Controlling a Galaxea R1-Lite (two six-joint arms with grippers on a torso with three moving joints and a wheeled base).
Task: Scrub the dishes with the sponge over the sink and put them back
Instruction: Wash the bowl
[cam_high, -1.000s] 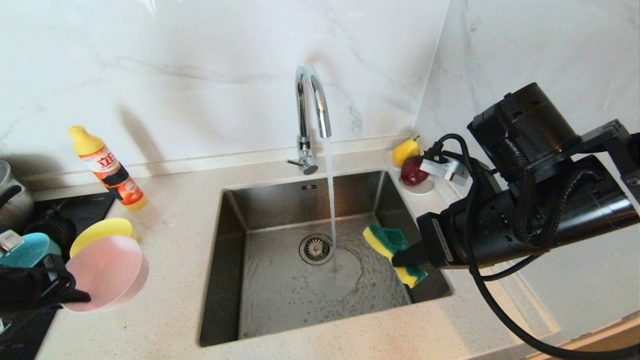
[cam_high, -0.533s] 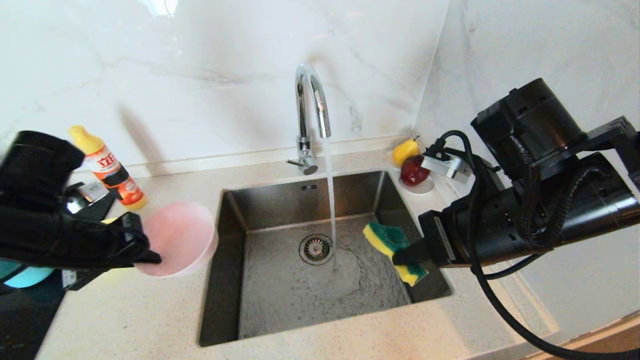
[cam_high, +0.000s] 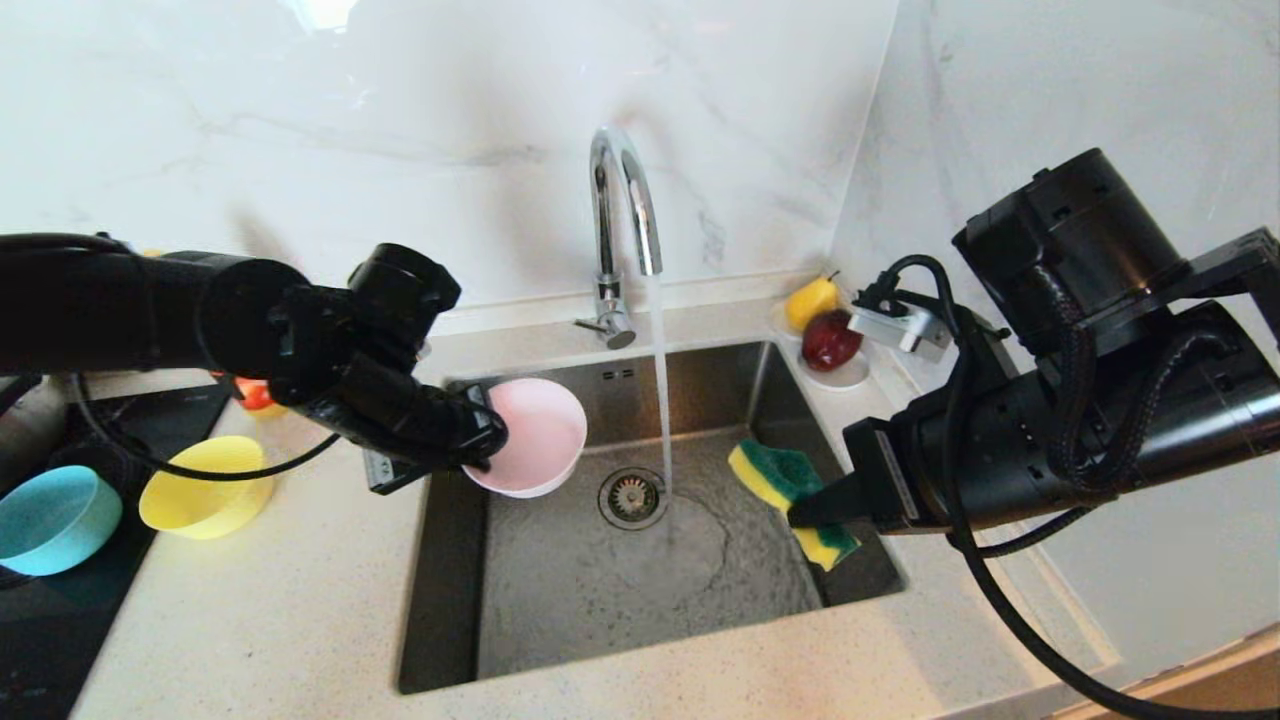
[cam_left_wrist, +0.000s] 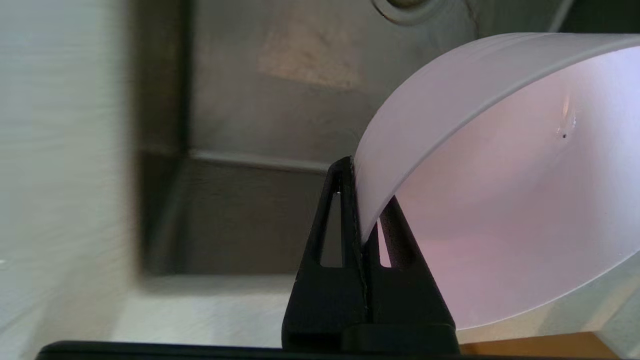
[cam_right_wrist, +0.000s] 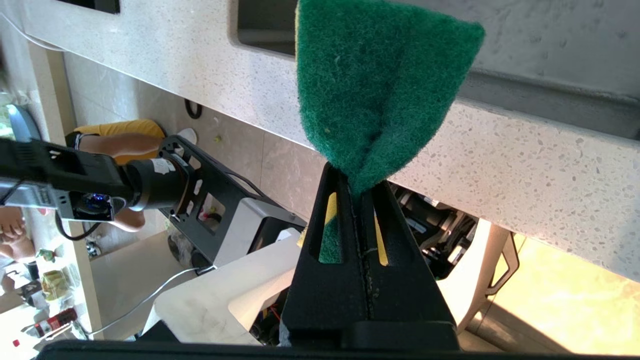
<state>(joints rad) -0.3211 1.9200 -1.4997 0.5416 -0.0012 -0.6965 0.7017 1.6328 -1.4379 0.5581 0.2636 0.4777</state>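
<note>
Both your grippers are clamped: left gripper (cam_high: 480, 445) pinches the pink bowl (cam_high: 535, 435) over the sink (cam_high: 600, 590), right gripper (cam_high: 800, 517) grips the sponge (cam_high: 785, 480).

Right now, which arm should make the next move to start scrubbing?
Left, probably. The right gripper holds the sponge pinched over the sink, across the water stream from the pink bowl. The left gripper clamps the bowl's rim, its opening facing up; it still has to bring the bowl towards the sponge.

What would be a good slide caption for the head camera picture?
Left gripper holds the pink bowl over the sink; right gripper pinches the sponge beside running water.
</note>
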